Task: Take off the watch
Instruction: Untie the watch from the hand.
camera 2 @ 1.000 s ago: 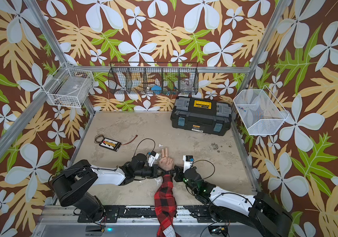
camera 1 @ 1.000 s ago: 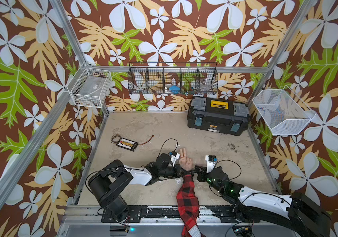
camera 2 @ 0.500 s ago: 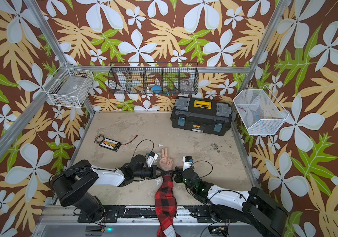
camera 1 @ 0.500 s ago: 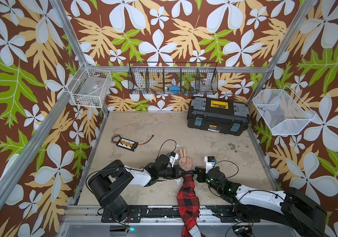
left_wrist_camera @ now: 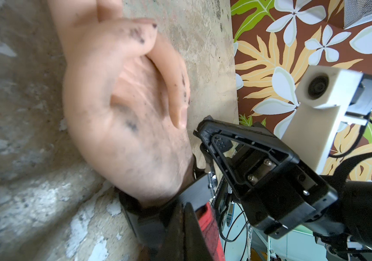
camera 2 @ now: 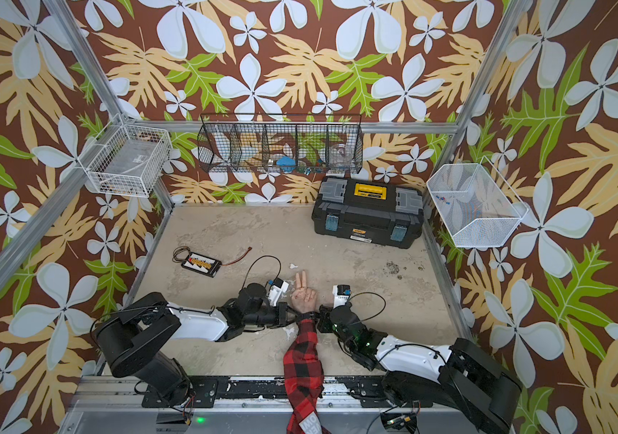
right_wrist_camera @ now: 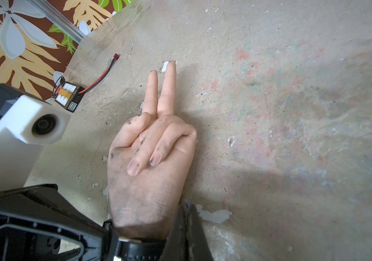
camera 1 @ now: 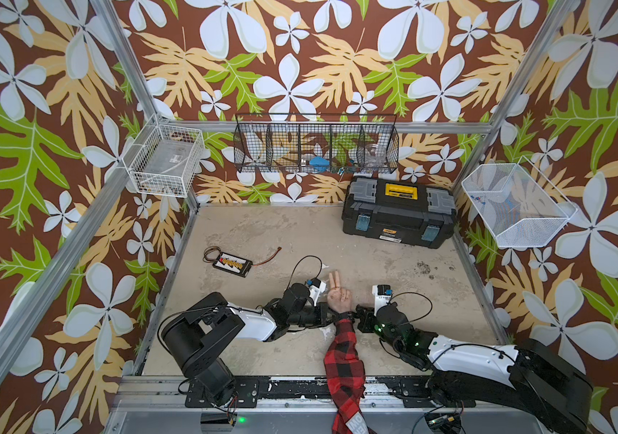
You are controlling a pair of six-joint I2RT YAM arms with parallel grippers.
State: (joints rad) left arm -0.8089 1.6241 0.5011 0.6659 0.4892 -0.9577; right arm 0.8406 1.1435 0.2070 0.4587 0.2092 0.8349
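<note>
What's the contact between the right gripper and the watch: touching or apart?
Touching. In the right wrist view the watch strap runs straight into the shut fingers of the right gripper, with no gap between them.

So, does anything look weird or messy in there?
Yes. The rubber mannequin hand lying on the tabletop has dark smudges on its knuckles and fingertips, like dirt. The tabletop is worn too: its paint has chipped off in white patches beside the wrist, and dark crumbs lie in front of the toolbox.
</note>
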